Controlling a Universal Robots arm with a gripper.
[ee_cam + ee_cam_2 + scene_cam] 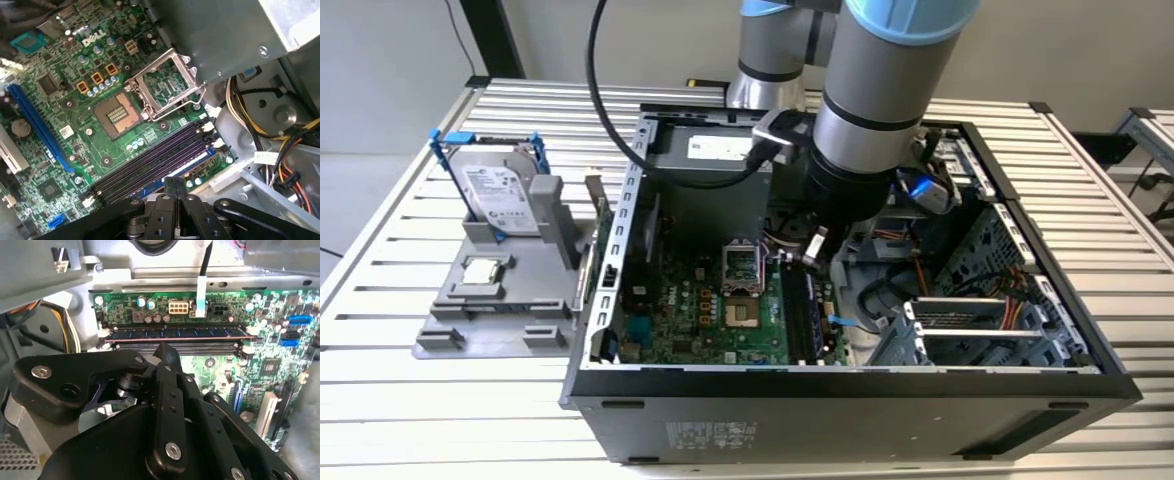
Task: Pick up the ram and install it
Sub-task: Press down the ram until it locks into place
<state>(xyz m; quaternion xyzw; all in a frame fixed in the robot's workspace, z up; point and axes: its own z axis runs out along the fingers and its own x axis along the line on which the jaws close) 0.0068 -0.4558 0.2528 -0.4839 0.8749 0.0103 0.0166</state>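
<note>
The ram (200,332) is a long dark stick with bluish label patches. It stands on edge in the outermost of the black memory slots (200,346) on the green motherboard (60,130). In the first wrist view the ram (197,161) shows as a bluish strip along that slot. My gripper (170,183) is shut, its black fingertips (167,354) pressed together over the ram. I cannot tell whether they touch it. In the exterior view the gripper (814,250) reaches down inside the open computer case (854,385).
The CPU socket (117,112) with its raised metal bracket (167,85) lies beside the slots. Yellow and black cables (250,115) and a drive cage (961,330) crowd the side past the ram. A hard drive with blue rails (500,185) stands on a grey fixture (494,300) outside the case.
</note>
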